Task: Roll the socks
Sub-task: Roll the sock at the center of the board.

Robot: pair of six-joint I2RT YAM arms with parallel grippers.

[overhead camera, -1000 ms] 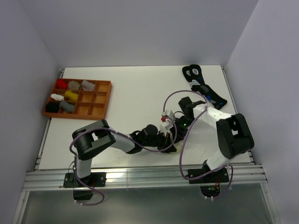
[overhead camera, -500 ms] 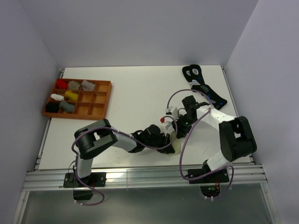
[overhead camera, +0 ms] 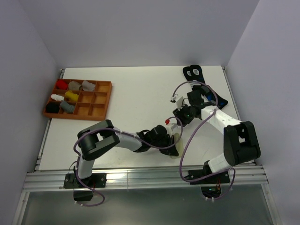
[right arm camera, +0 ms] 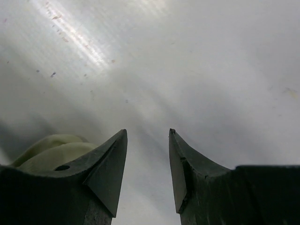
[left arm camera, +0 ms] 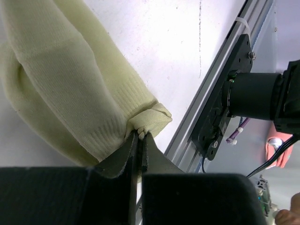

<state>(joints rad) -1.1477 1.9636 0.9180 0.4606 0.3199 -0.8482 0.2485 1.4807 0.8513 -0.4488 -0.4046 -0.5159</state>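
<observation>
A pale cream-yellow sock (left arm camera: 70, 84) lies folded on the white table near the front edge, right of centre (overhead camera: 176, 147). My left gripper (left arm camera: 140, 135) is shut on the edge of its ribbed cuff, pinching a small fold of fabric; from above it sits low over the sock (overhead camera: 168, 140). My right gripper (right arm camera: 147, 133) stands open over bare table behind and to the right of the sock (overhead camera: 181, 114), holding nothing. A bit of the cream sock (right arm camera: 47, 147) shows at its lower left. A small red patch (overhead camera: 167, 121) shows behind the left wrist; I cannot tell what it is.
Black socks (overhead camera: 201, 84) with blue-and-white marks lie at the back right. A brown compartment tray (overhead camera: 101, 101) with small coloured sock bundles sits at the back left. The metal rail (left arm camera: 206, 108) of the table's front edge runs close to the cream sock, by the right arm's base (left arm camera: 253, 93).
My right gripper has drawn away from the sock toward the back right and opened a little wider. My left gripper stays shut on the cream sock, shifted slightly right.
</observation>
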